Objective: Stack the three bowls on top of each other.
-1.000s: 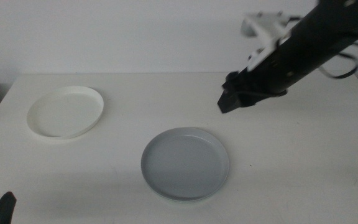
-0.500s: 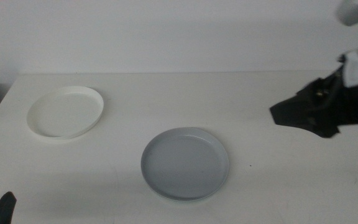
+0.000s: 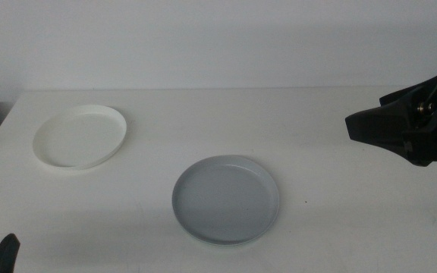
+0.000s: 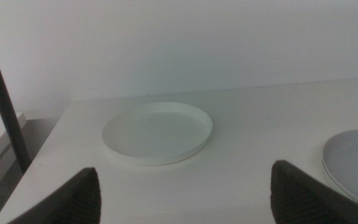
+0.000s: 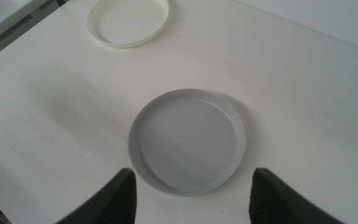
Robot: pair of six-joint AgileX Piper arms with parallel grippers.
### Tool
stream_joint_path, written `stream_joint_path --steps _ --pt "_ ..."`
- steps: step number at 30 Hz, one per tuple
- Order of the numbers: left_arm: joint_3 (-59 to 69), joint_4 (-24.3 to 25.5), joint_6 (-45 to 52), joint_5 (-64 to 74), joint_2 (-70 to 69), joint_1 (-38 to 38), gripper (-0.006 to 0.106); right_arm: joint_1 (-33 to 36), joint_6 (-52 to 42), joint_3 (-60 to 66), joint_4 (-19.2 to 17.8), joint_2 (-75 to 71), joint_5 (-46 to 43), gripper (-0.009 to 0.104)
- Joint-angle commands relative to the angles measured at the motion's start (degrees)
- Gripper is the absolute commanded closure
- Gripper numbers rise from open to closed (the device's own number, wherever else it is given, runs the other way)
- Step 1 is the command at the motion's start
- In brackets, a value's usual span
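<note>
On the left side of the matte white table [image 3: 340,205] lies the white bowl [image 3: 80,136], a shallow smooth round dish with a low upright rim, empty. Well apart from it, near the middle of the table, sits the light grey bowl [image 3: 227,199], equally flat and smooth; a pale edge showing just beneath its rim may be the mint green bowl nested under it, though this is hard to confirm. The left gripper [image 4: 185,193] waits low at the near left corner, jaws spread wide and empty. The right gripper [image 5: 191,196] hangs above the table's right side, angled toward the grey bowl, jaws parted, holding nothing.
</note>
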Motion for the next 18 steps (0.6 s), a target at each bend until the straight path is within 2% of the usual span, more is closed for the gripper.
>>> stream_joint_path --steps 1,6,14,18 --pt "-0.28 -0.41 -0.68 -4.65 -0.74 0.09 -0.005 0.03 -0.97 -1.33 0.93 -0.38 -2.84 0.048" --pt "-0.28 -0.41 -0.68 -4.65 -0.74 0.98 -0.005 0.03 -0.97 -1.33 0.72 -0.25 -2.89 0.048" --pt "-0.78 -1.90 -1.97 -5.34 -0.08 11.96 -0.005 0.03 -0.97 -1.33 0.69 -0.25 -2.96 0.048" --pt "-4.60 -4.74 -4.83 -3.71 4.22 15.88 -0.005 0.03 -0.97 -1.33 0.75 -0.25 -2.96 0.048"
